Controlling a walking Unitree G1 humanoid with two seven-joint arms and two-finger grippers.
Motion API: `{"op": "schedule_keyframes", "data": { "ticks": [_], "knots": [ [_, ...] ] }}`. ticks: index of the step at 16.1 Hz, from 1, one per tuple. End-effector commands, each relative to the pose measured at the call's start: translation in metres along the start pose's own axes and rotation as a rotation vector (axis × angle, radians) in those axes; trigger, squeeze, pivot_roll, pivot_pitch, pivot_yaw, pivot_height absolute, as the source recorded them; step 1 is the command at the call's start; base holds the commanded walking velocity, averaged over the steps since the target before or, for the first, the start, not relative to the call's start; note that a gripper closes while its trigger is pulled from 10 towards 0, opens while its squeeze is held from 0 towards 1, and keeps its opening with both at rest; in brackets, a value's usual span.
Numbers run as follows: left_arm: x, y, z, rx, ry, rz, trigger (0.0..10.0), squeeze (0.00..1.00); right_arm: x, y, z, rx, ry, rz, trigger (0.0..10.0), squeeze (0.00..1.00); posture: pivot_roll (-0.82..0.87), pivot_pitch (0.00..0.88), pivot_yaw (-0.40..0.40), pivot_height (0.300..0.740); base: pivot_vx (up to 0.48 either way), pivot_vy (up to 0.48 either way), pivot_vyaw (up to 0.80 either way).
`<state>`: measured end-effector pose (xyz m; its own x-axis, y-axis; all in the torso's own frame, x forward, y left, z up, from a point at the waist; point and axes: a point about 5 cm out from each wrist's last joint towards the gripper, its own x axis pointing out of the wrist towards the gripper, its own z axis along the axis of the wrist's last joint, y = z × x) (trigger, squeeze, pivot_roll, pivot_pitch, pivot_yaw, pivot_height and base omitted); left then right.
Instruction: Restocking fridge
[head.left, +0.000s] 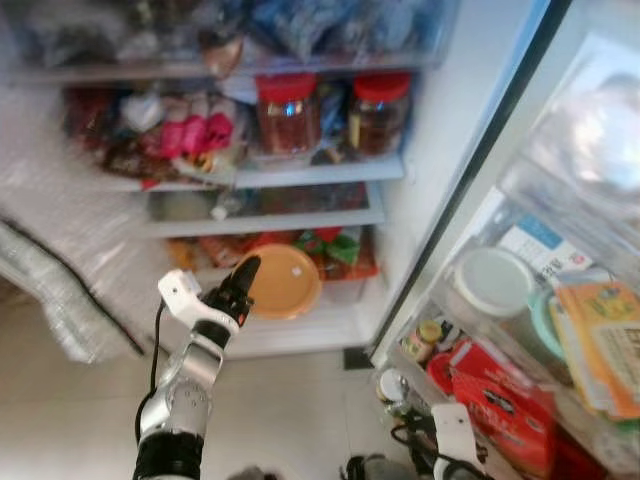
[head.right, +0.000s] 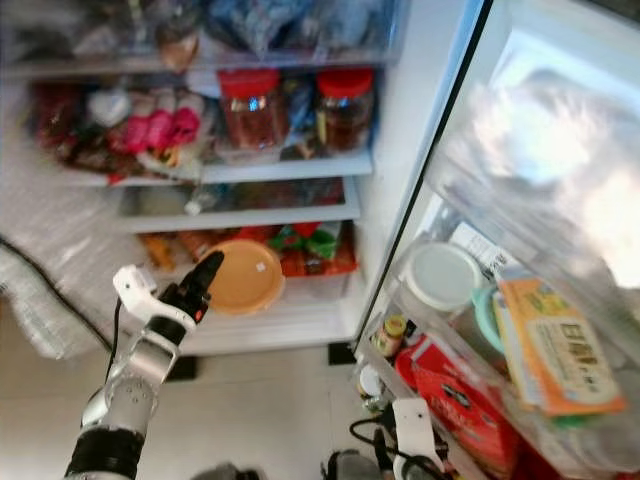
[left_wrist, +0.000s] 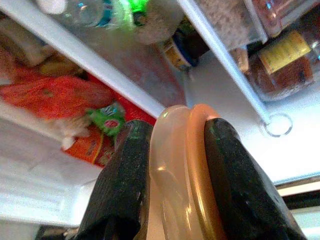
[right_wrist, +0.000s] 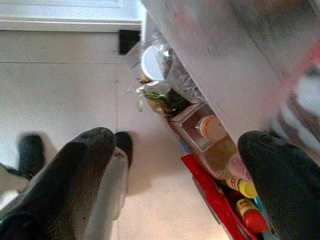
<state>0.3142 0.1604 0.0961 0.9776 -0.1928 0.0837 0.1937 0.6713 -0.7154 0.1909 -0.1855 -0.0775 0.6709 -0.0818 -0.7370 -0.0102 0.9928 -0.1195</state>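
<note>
With my left gripper (head.left: 243, 283) clamped edge-on on the orange container (head.left: 284, 281), it's lined up probably for the fridge's (head.left: 430, 140) lower shelf; right gripper (right_wrist: 175, 165) idles spread wide.

Top shelf bags (head.left: 300, 25) were cut off by the frame's upper edge & blurred. Right gripper (head.left: 452, 462) was cropped at the bottom edge. Orange lid (left_wrist: 185, 175) ran off the bottom of the left wrist view. Door carton (head.left: 600, 340) text was too blurred to read.
</note>
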Motion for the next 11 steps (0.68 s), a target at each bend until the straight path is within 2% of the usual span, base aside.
{"op": "schedule_keyframes", "data": {
  "ticks": [1, 2, 11],
  "knots": [
    [-0.007, 0.0092, 0.0004, 0.013, 0.014, 0.031, 10.0, 0.0, -0.0009, 0.0029, -0.0031, 0.005, 0.006, 0.003, 10.0, 0.0, -0.1, 0.224, -0.008, 0.74, 0.262, 0.0, 0.0],
    [-0.007, 0.0091, 0.0004, 0.013, 0.014, 0.031, 10.0, 0.0, -0.0009, 0.0029, -0.0031, 0.005, 0.006, 0.003, 10.0, 0.0, -0.1, 0.224, -0.008, 0.74, 0.262, 0.0, 0.0],
    [-0.0098, 0.0082, -0.0015, 0.002, 0.028, 0.01, 10.0, 0.0, -0.0012, 0.0056, -0.0036, 0.003, 0.005, 0.021, 10.0, 0.0, -0.1, 0.208, -0.01, 0.74, 0.0, 0.0, 0.0]
  ]
}}
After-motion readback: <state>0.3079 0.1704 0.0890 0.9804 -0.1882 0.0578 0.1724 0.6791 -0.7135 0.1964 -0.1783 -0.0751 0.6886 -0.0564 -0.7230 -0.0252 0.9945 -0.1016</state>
